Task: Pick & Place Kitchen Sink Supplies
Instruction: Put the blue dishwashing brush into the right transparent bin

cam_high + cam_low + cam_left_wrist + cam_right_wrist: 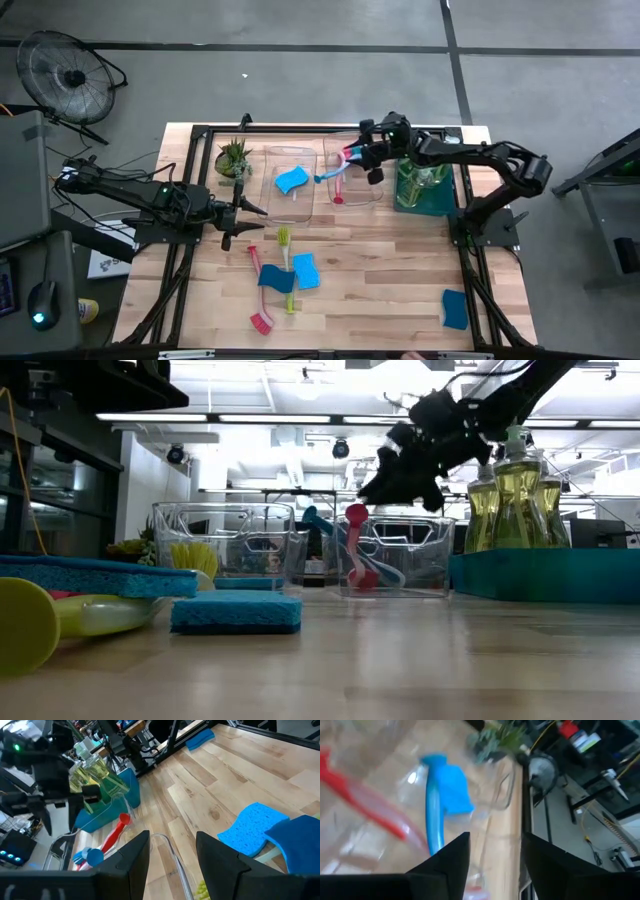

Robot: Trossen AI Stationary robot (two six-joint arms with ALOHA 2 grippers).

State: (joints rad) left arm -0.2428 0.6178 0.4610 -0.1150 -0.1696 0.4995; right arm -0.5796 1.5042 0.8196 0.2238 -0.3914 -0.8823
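Fingers of the right gripper (352, 158) stand parted with nothing between them, hovering over the right-hand clear bin (356, 178) at the back of the table. Inside that bin lie a red dish brush (341, 184) and a teal dish brush (330, 174), both looking freshly set down, so this appears to be the release step of a brush placement. Just beside it, a second clear bin (290, 184) holds a blue sponge (291, 180). A teal bin (423, 190) on the other side holds soap bottles (512, 482).

Left gripper (238, 211) waits near the table's left edge, fingers partly spread and empty, close to a small potted plant (234, 157).

Still loose on the front of the table are a yellow-green brush (286, 262), another red brush (259, 296) and sponges (305, 270), with one more sponge (455, 308) near the right front corner. Next, the right arm would likely stay at the right-hand bin and close on a brush there.
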